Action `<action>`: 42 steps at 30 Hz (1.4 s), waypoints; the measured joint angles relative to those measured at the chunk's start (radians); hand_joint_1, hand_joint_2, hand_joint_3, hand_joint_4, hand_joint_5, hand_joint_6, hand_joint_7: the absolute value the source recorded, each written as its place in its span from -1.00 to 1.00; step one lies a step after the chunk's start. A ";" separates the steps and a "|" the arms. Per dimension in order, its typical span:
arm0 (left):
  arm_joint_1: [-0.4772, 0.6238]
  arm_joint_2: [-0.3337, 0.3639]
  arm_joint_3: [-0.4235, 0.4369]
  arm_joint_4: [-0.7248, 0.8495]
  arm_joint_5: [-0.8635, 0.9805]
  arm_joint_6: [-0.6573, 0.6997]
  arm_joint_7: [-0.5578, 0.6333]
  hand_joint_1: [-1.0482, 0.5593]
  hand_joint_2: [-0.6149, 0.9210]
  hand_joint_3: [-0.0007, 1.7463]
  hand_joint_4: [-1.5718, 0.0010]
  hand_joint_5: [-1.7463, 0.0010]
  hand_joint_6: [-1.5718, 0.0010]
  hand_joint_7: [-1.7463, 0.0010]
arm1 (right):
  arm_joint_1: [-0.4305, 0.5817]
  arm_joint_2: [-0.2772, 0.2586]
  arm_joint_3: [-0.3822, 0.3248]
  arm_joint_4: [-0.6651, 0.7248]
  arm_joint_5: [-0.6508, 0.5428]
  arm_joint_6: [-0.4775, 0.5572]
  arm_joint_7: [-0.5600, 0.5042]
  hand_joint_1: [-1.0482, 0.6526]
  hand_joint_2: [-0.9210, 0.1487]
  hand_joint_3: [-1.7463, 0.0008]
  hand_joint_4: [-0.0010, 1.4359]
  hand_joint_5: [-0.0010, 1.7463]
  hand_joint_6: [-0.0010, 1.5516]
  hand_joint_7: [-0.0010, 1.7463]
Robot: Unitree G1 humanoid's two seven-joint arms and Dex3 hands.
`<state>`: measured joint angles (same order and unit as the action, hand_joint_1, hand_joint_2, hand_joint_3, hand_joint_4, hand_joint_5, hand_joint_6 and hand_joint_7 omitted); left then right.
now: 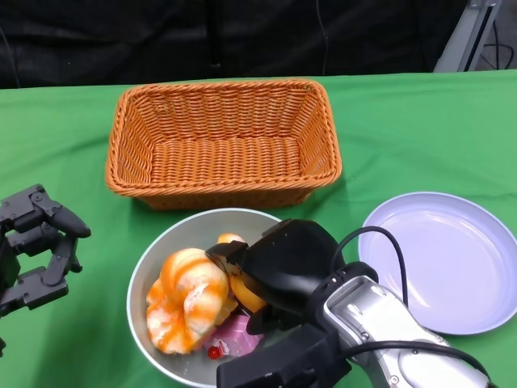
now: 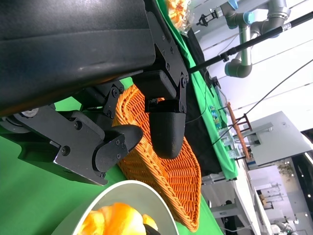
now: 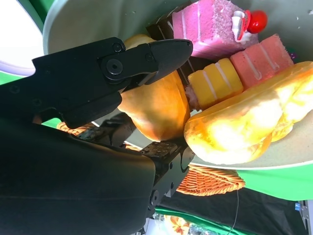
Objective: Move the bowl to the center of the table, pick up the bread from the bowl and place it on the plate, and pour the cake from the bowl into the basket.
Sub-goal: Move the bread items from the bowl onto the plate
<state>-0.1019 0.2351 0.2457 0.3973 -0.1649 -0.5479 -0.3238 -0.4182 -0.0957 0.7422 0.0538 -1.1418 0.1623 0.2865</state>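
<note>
- Closing in: right hand sits inside the bowl, fingers open around a small bread, plate just to its right.
- Left hand hangs closed, beside the bowl.

1. Green cloth covers the table across the head view.
2. Black curtain fills the upper frame.
3. Grey metal stand occupies the upper right corner.

Robotics lab, green-clothed table, robot arm on stand, black backdrop
</note>
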 measured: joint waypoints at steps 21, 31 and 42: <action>0.001 0.001 0.000 -0.006 0.008 -0.013 0.009 0.33 0.63 0.17 -0.01 -0.89 0.01 -0.55 | -0.046 0.036 -0.052 0.228 0.236 -0.145 -0.192 -0.11 -0.98 0.97 0.03 0.37 0.28 -0.84; 0.001 0.001 -0.001 -0.008 0.009 -0.013 0.016 0.33 0.61 0.21 -0.01 -0.90 0.02 -0.57 | -0.058 0.037 -0.052 0.374 0.246 -0.288 -0.429 -0.11 -1.00 0.97 -0.11 0.74 0.37 -0.76; 0.001 -0.001 -0.002 -0.008 0.000 -0.013 0.016 0.33 0.60 0.23 0.00 -0.90 0.03 -0.58 | -0.059 0.029 -0.073 0.409 0.273 -0.349 -0.527 -0.08 -1.00 0.84 -0.20 0.92 -0.03 0.00</action>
<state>-0.1011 0.2342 0.2436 0.3891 -0.1649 -0.5612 -0.3082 -0.4774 -0.0667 0.6693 0.4629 -0.8692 -0.1872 -0.2409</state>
